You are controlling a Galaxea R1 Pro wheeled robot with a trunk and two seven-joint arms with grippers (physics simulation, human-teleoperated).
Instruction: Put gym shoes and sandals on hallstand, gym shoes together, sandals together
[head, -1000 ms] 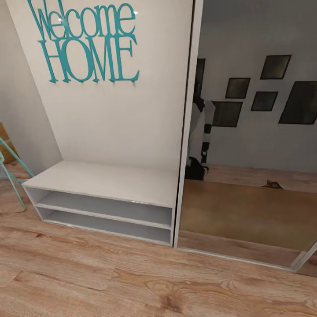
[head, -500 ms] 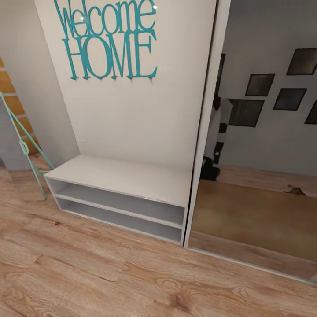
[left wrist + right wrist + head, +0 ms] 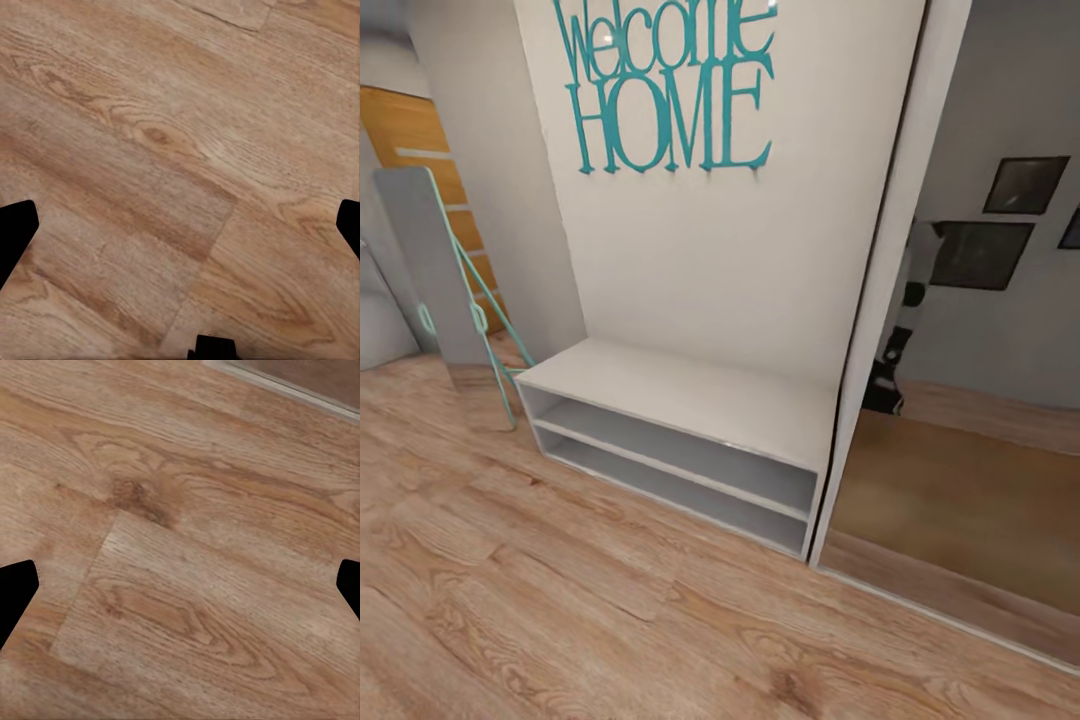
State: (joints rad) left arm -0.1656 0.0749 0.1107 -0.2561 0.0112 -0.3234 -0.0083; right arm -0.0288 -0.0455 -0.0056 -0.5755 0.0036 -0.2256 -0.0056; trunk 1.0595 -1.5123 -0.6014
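The corridor floor spreads bare across the lower head view. The hallstand stands at centre, its top and both shelves carrying nothing, a mirrored wardrobe at three o'clock. No shoes are visible, so this looks like the searching step; next calls for locating them. The left end effector and right end effector are spread wide over planks, holding nothing.
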